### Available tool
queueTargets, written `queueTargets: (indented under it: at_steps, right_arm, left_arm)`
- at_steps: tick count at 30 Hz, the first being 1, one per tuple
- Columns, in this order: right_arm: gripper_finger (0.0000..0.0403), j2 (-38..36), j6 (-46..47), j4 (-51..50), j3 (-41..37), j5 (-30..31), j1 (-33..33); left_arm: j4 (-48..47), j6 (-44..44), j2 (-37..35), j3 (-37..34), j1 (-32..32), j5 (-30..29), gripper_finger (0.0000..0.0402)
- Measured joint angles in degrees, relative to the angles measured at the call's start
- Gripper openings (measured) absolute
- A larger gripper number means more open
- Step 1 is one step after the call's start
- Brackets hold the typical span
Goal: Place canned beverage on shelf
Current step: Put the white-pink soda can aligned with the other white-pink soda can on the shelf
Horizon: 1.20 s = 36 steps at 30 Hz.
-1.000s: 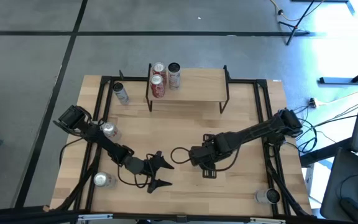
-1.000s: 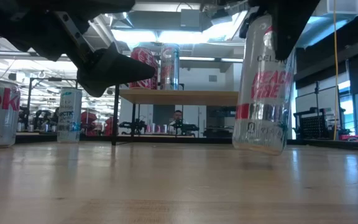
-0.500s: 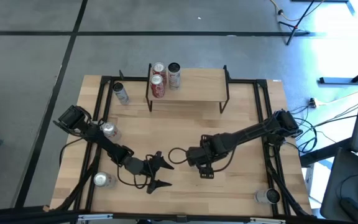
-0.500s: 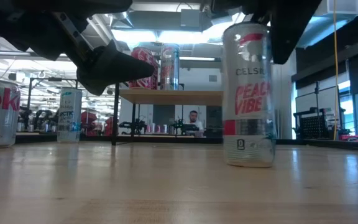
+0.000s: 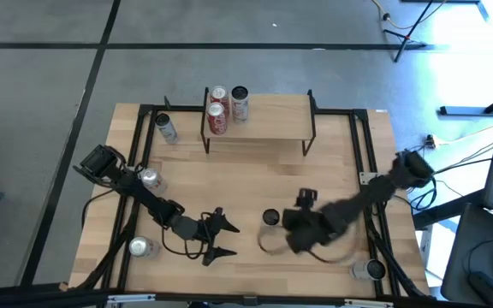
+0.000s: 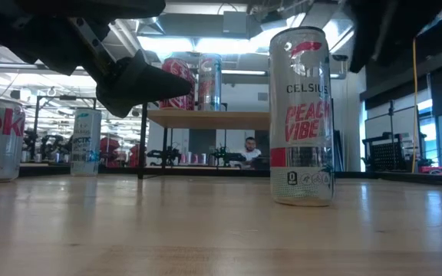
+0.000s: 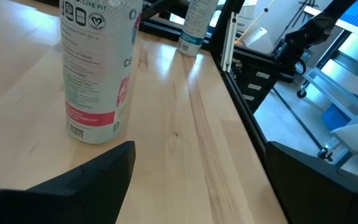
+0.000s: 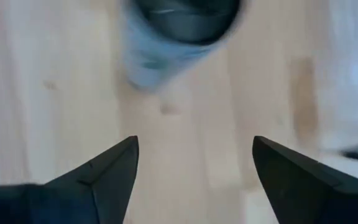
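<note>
A white Celsius can point(image 5: 270, 217) stands upright on its base on the bare tabletop, near the middle; it also shows in the low view point(image 6: 301, 115) and the left wrist view point(image 7: 98, 68). My right gripper point(image 5: 285, 233) is open and empty, just to the near right of the can and above it; its wrist view point(image 8: 196, 143) looks down on the blurred can top point(image 8: 179, 22). My left gripper point(image 5: 227, 239) is open and empty, left of the can. The shelf point(image 5: 272, 115) stands at the far middle.
Three cans point(image 5: 221, 107) stand on the shelf's left end. Loose cans stand at the far left point(image 5: 166, 128), by the left arm point(image 5: 151, 180), near left point(image 5: 139, 247) and near right point(image 5: 368, 270). A black frame point(image 5: 371, 162) borders the table. A person shows far behind in the low view point(image 6: 249, 146).
My right gripper has brought the Celsius can down from a tilted, lifted pose, stood it upright on the table, let go, and drawn back up and toward the table's near right. The can now stands free.
</note>
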Motion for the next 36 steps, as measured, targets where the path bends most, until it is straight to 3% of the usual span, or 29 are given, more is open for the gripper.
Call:
queueTargets:
  at_steps: [4,11,18,24,30,36]
  right_arm:
    - [0.0298,-5.9,3.4,18.65,-14.11,6.13,5.64]
    - [0.0298,-13.71,6.35,54.72,-40.28,23.55,10.86]
    - [0.0298,-12.32,3.72,86.54,-50.92,23.0,9.19]
    - [0.0298,-6.47,-6.29,96.49,-50.97,23.97,9.19]
    - [0.0298,-3.02,-9.73,97.75,-50.24,25.84,7.44]
    - [0.0298,-0.32,-13.85,97.92,-46.67,19.34,4.1]
  left_arm:
    - [-0.09,0.0,0.0,0.0,0.0,-0.26,0.0354]
    - [-0.1,0.02,0.0,0.0,0.0,-1.55,0.0354]
    - [-0.09,1.36,0.0,0.0,0.0,-2.22,0.0354]
    - [-0.29,1.42,0.0,0.0,-0.07,-2.43,0.0354]
    - [-0.35,1.49,0.0,0.0,-0.03,-2.43,0.0354]
    - [-0.33,2.02,0.0,0.0,-0.02,-2.51,0.0354]
